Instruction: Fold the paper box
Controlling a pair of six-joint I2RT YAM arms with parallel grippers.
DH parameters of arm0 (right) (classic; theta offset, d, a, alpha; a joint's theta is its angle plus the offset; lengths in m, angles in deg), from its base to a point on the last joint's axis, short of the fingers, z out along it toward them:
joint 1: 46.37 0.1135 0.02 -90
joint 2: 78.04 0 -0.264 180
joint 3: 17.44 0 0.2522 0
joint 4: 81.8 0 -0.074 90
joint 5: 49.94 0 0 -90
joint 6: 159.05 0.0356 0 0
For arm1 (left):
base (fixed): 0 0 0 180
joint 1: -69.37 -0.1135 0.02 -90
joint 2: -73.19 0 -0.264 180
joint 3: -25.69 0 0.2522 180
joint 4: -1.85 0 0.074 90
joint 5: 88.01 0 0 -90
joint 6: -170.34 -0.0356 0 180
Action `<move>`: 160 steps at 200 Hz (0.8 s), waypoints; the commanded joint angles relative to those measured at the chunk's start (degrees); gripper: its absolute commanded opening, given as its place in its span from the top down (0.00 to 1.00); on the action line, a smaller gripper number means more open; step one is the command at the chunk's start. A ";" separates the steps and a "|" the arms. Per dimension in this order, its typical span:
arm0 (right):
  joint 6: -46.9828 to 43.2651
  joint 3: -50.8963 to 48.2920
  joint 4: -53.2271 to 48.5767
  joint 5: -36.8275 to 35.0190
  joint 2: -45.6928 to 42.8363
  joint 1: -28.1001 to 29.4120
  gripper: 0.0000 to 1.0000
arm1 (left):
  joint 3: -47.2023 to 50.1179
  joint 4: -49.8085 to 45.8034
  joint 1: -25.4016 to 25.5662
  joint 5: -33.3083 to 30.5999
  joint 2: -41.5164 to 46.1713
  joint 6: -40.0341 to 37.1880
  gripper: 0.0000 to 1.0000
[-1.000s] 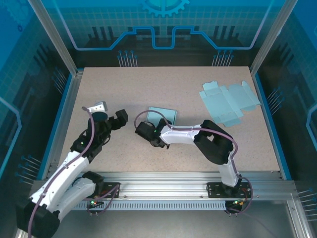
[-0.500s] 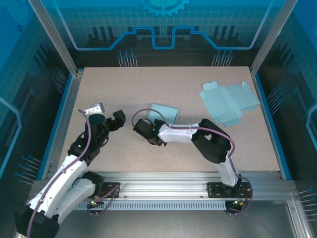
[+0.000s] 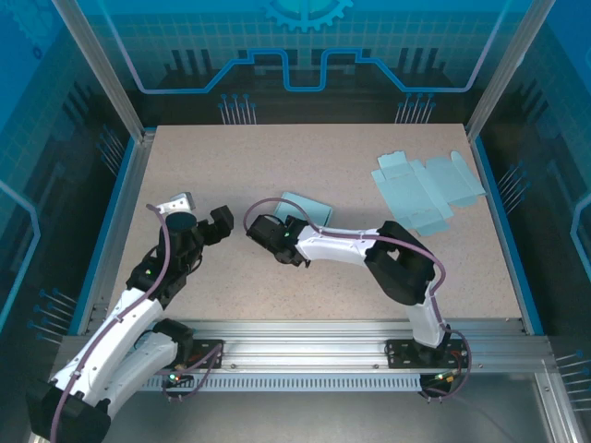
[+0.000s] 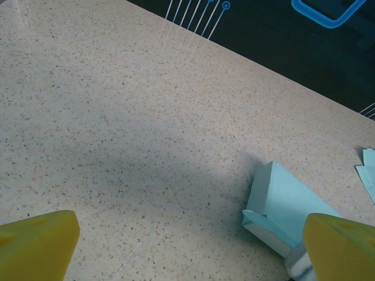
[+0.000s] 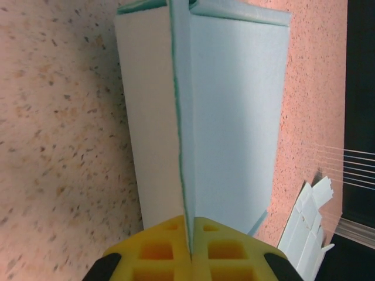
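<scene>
No readable text, number, label or brand in any of my camera views, back panel (image 3: pixel 185 46) printed with a gear symbol (image 3: pixel 306 11) and circuit-style lines, no lettering legible, paper box (image 5: pixel 228 111) faces plain.

From high above and behind the near edge, tilted down toward the far wall, over the whole table (image 3: pixel 277 157). From the left wrist, low and close, facing far-right across the tabletop. From the right wrist, hard against the paper box (image 5: pixel 228 117), steeply downward. Shared by all three: that box and the flat sheets (image 3: pixel 425 189) far right.
</scene>
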 commanded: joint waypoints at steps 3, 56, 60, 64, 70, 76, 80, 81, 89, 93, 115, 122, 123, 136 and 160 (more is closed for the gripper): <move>1.34 3.90 -9.12 7.59 -7.35 -0.73 1.00 | -1.77 -1.57 -0.61 -1.04 0.47 -3.00 0.01; -1.98 10.16 -24.45 33.00 -12.66 -7.67 1.00 | -5.49 -3.64 -0.97 3.65 -2.03 -5.70 0.01; -2.34 10.52 -25.28 35.32 -12.57 -8.42 1.00 | -5.44 -3.58 -1.01 4.24 -2.08 -5.72 0.01; -2.69 10.95 -26.01 37.81 -12.33 -9.20 1.00 | -5.49 -3.37 -1.14 4.73 -2.16 -5.65 0.01; -3.16 11.57 -26.85 41.53 -11.99 -10.28 1.00 | -5.40 -3.08 -1.27 5.50 -2.25 -5.58 0.01; -3.82 12.11 -27.51 44.88 -11.47 -11.26 1.00 | -5.31 -2.85 -1.40 6.23 -2.31 -5.51 0.01; -4.54 12.50 -27.89 47.33 -11.16 -11.73 1.00 | -5.31 -2.73 -1.52 6.75 -2.49 -5.56 0.01; -4.72 12.65 -28.07 48.04 -11.01 -11.87 1.00 | -5.31 -2.71 -1.53 6.85 -2.51 -5.55 0.01; -6.37 13.36 -29.12 52.39 -10.22 -12.76 1.00 | -5.39 -2.54 -1.78 7.70 -2.69 -5.59 0.01; -7.23 13.69 -29.54 54.08 -9.66 -13.09 1.00 | -5.40 -2.38 -1.88 8.25 -2.85 -5.62 0.01; -9.61 16.35 -31.53 56.76 -6.27 -13.46 1.00 | -5.23 -1.70 -2.63 10.42 -3.72 -5.72 0.01; -9.44 17.59 -31.86 56.07 -4.88 -13.45 1.00 | -4.99 -1.22 -2.83 11.01 -3.99 -5.72 0.01; -9.45 17.70 -31.94 55.97 -4.75 -13.43 1.00 | -4.93 -1.13 -2.84 11.05 -4.05 -5.72 0.01; -9.39 19.66 -32.73 55.04 -2.31 -13.50 1.00 | -4.12 0.55 -3.19 12.44 -4.58 -5.77 0.01; -9.96 22.73 -33.86 54.44 1.36 -13.55 1.00 | -2.06 5.09 -4.06 16.07 -6.06 -6.43 0.01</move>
